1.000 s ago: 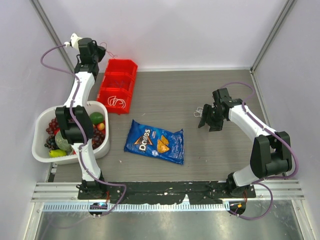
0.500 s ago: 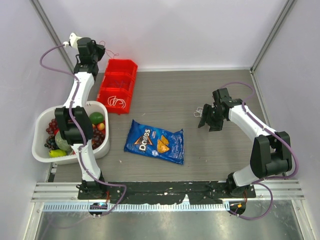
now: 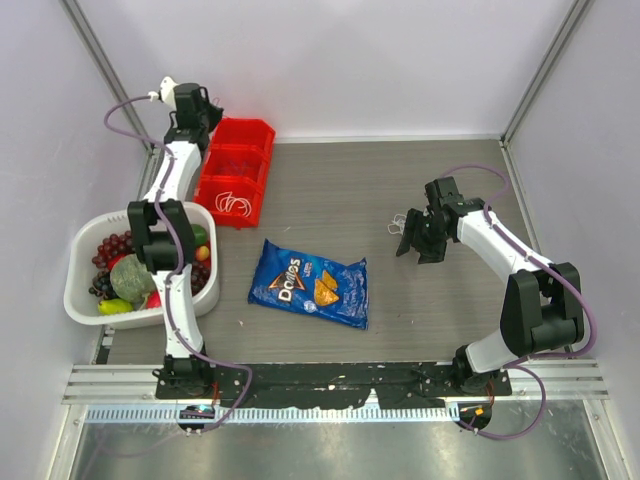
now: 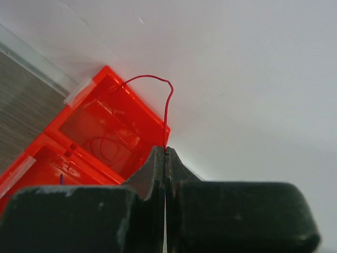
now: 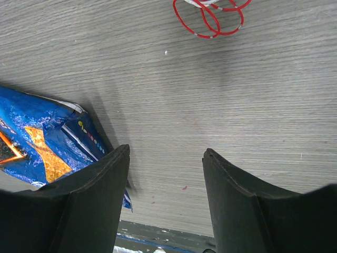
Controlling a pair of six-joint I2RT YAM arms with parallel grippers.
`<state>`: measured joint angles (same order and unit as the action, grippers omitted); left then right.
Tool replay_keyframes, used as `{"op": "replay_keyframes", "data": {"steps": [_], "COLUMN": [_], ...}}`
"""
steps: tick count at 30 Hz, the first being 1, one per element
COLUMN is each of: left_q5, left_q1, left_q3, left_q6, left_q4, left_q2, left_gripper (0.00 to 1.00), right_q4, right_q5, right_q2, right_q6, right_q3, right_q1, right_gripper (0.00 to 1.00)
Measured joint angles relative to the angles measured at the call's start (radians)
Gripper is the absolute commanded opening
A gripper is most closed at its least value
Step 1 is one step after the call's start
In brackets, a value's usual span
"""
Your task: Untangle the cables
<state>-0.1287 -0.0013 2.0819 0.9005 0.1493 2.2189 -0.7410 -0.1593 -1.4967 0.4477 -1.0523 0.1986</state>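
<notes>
Above the red bin [image 4: 105,124], a thin red cable [image 4: 167,105] rises from the left gripper [image 4: 165,153], jaws clamped together on it; red-and-white cable loops [image 5: 210,18] lie on the table [image 5: 253,105]; right gripper [image 5: 166,153] hovers near them, jaws apart, empty.

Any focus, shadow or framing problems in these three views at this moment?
Top external: evenly lit, sharp, soft shadows only. Left wrist: the shut left gripper fills the bottom, dark and blurred; the red cable it pinches reads clearly against the wall. Right wrist: table grain sharp, red cable loops cropped by the top edge.
</notes>
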Motion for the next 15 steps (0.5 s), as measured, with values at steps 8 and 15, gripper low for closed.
{"op": "replay_keyframes", "data": {"steps": [8,15], "left_q5": [-0.048,-0.097], "left_q1": [-0.061,-0.075], "left_q3": [0.039,0.162], "left_q6": [-0.045,-0.048], "left_q4": [0.059,0.122], "left_q2": [0.087,0.247], "left_gripper": [0.00,0.00], "right_q4": [0.000,0.000], "right_q5": [0.000,0.000], "right_q2": [0.000,0.000], "right_q6": [0.001,0.001], "right_q3": [0.000,0.000], "right_q1": [0.000,0.000], "right_gripper": [0.63,0.63]}}
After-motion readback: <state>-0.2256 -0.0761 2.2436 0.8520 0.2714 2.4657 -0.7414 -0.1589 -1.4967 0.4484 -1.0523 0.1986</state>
